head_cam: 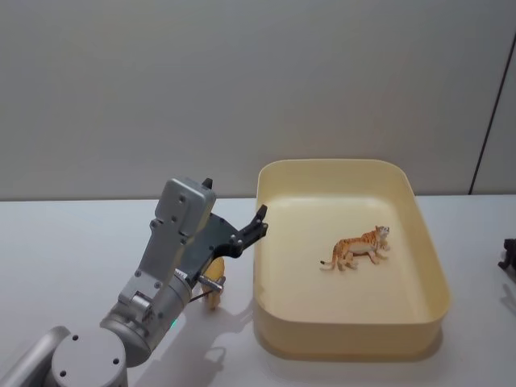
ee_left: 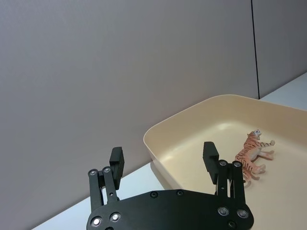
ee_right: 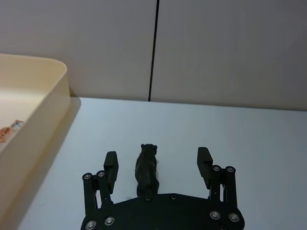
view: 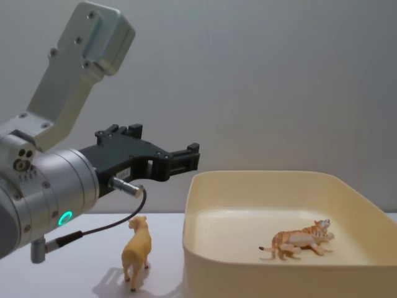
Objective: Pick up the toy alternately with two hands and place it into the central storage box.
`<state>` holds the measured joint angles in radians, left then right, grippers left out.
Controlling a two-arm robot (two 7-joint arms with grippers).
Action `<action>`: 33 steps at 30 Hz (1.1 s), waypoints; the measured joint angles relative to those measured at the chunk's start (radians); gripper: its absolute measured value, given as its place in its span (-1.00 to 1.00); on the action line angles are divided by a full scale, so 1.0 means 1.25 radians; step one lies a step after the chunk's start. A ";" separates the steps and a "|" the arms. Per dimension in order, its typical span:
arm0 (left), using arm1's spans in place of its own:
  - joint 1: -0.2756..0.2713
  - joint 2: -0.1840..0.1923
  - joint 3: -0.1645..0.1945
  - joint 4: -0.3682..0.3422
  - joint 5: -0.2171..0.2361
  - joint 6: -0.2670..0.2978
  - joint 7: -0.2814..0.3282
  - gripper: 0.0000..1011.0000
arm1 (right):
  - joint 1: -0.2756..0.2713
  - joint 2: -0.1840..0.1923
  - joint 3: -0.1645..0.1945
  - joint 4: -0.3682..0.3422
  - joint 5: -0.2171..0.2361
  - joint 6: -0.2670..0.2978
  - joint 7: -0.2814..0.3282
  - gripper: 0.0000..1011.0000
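Hovering beside the central storage box [head_cam: 429, 242] that holds the tiger [head_cam: 359, 247], my left gripper [ee_left: 163, 154] is empty, fingers apart. My right gripper [ee_right: 157, 159], fingers spread, nears the black toy [ee_right: 146, 172], likely its turn to grab

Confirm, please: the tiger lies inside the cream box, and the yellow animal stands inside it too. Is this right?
Not quite. The tiger lies inside the cream box, but the yellow animal stands on the table outside it, as the chest view shows.

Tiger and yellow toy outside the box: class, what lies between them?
The box's left wall stands between the tiger and the yellow toy, clearest in the chest view; the left hand hangs above the toy.
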<state>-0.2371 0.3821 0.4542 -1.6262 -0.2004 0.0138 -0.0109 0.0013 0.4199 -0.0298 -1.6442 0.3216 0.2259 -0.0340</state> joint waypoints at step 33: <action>0.000 0.000 0.000 0.000 0.000 0.000 0.000 0.98 | 0.078 -0.036 -0.039 0.151 -0.089 0.015 0.024 -0.23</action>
<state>-0.2371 0.3821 0.4542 -1.6262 -0.2004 0.0138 -0.0109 0.0986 0.3751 -0.0781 -1.4559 0.2106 0.2446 -0.0039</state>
